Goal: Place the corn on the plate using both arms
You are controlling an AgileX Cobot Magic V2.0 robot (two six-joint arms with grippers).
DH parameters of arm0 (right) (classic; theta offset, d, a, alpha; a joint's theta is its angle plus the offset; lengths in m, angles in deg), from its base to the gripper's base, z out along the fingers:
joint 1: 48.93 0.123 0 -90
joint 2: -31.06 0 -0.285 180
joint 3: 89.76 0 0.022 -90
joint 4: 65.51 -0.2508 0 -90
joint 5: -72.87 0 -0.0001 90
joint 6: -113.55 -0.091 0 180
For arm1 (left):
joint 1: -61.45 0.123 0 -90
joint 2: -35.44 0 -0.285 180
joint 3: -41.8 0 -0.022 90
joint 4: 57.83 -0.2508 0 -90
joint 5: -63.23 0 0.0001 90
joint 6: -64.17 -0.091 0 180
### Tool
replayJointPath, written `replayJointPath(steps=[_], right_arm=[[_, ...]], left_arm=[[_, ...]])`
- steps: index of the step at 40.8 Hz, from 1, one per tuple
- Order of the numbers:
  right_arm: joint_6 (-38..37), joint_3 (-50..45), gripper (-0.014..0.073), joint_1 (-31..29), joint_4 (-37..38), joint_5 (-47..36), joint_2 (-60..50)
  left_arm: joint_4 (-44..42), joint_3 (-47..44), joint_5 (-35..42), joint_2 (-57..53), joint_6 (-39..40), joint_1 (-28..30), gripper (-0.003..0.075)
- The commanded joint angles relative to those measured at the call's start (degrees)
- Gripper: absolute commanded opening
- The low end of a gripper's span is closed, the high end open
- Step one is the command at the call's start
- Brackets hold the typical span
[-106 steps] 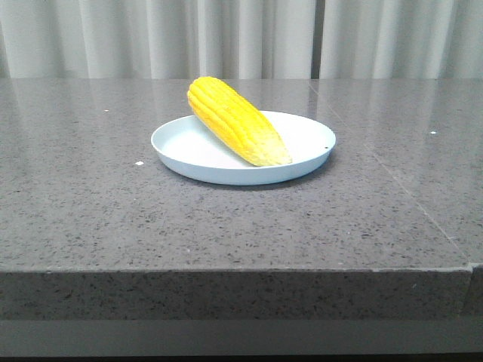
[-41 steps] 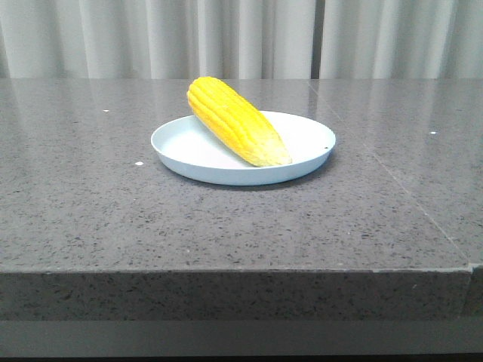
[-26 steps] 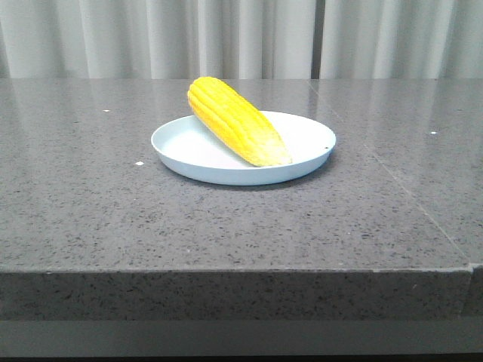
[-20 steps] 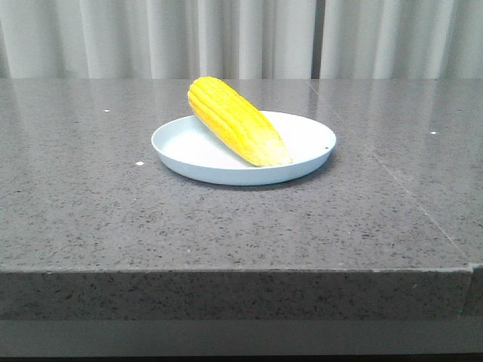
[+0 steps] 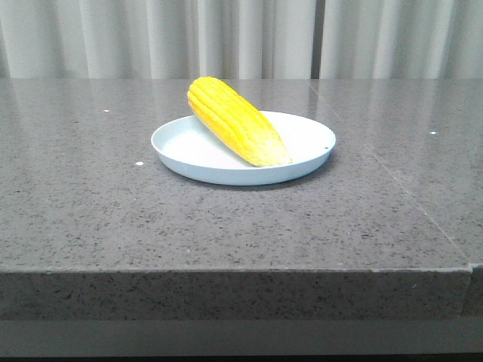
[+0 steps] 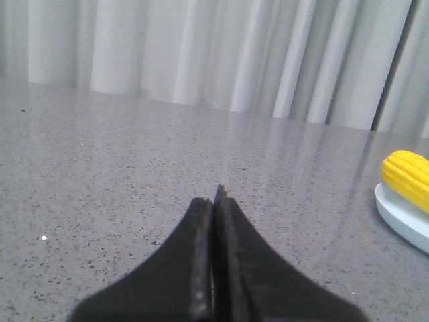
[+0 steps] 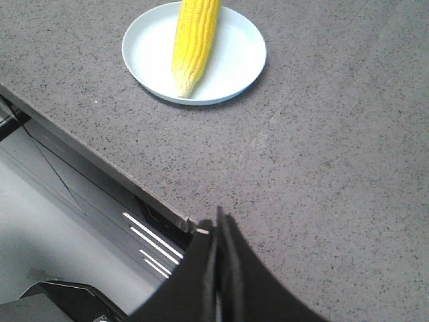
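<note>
The yellow corn point(image 5: 235, 121) lies slantwise across the pale blue-white plate point(image 5: 181, 154), its paler tip near the plate's front rim and its thick end resting on the back left rim. No arm shows in the front view. In the left wrist view my left gripper point(image 6: 214, 201) is shut with nothing in it, well above the bare table, and the corn point(image 6: 407, 176) and plate point(image 6: 399, 213) peek in at the side. My right gripper point(image 7: 218, 231) is shut and empty, high above the table's front edge, far from the corn point(image 7: 193, 41) and plate point(image 7: 234, 64).
The grey speckled stone table point(image 5: 90, 196) has a seam point(image 5: 407, 188) running back on the right. Its front edge point(image 7: 87, 144) drops to a metal frame below. White curtains point(image 5: 241, 38) hang behind the table.
</note>
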Motion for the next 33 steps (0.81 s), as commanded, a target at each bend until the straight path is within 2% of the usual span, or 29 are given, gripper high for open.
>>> replayJointPath(steps=[1, 33], right_arm=[[0.41, 1.28, -0.0070, 0.04, 0.25, -3.34, 0.37], [0.41, 1.28, -0.0070, 0.04, 0.25, -3.34, 0.37]], left_arm=[[-0.30, -1.28, 4.64, -0.95, -4.03, 0.10, -0.0020], [-0.63, -1.28, 6.37, -0.95, -5.93, 0.10, -0.0020]])
